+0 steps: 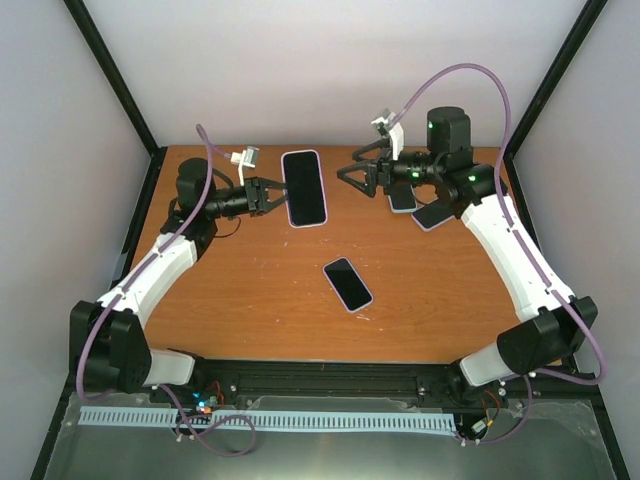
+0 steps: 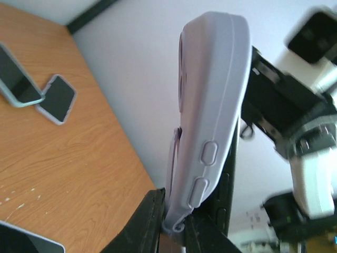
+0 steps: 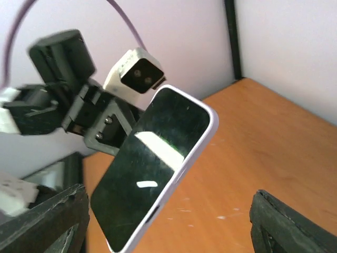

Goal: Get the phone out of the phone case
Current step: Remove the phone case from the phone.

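Nearest, black rail [image 1: 320,378] and both arm bases along the near edge of the table [image 1: 250,320]. Past it, a spare phone [image 1: 348,284] lies flat and screen up, mid-table. Farther back, left pincer [image 1: 272,195] is clamped tight on one long edge of the lilac case [image 2: 210,105], holding it clear of the wood. The phone [image 1: 304,187] sits in the case with the side wall pulled away from it along the clamped edge, dark screen showing to the overhead view, no corner peeled. Right pincer [image 1: 352,176] is just beside the opposite edge, jaws wide apart, touching nothing. Two more phones [image 1: 432,215] lie beneath the right arm. Likely trouble: the hold is on one edge only, so a push or pull from the right could swing or slide the soft case out of the clamp. A bite that takes case lip and phone together would free nothing. A phone popped loose unheld would drop to the wood. Surface: orange wood grain, faint pale scuffs. Room: plain white back wall [image 1: 330,70], black frame posts [image 1: 120,80] at the corners.
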`<state>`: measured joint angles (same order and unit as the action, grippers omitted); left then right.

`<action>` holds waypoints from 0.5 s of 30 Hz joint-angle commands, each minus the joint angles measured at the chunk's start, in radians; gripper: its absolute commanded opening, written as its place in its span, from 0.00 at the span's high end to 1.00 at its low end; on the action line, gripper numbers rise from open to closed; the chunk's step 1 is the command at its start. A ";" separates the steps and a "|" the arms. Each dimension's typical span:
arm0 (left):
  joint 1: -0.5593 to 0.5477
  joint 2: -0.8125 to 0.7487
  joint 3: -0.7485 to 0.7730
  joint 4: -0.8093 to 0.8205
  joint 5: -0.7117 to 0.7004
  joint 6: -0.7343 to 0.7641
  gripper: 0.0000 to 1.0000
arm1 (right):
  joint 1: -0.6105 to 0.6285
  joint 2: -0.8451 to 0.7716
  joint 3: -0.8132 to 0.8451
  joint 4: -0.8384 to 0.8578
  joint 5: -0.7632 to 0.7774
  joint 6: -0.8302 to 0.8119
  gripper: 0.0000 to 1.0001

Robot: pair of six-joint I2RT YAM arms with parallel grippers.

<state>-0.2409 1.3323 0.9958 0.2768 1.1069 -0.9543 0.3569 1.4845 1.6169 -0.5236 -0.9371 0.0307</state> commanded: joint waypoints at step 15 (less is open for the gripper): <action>0.043 0.037 0.053 -0.236 -0.272 -0.357 0.99 | 0.398 -0.093 -0.183 0.063 0.844 -0.429 0.27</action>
<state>-0.2062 1.3693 0.9958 0.0387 0.8562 -1.2385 0.6952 1.3956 1.4559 -0.5095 -0.2584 -0.3187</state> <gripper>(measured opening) 0.110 0.736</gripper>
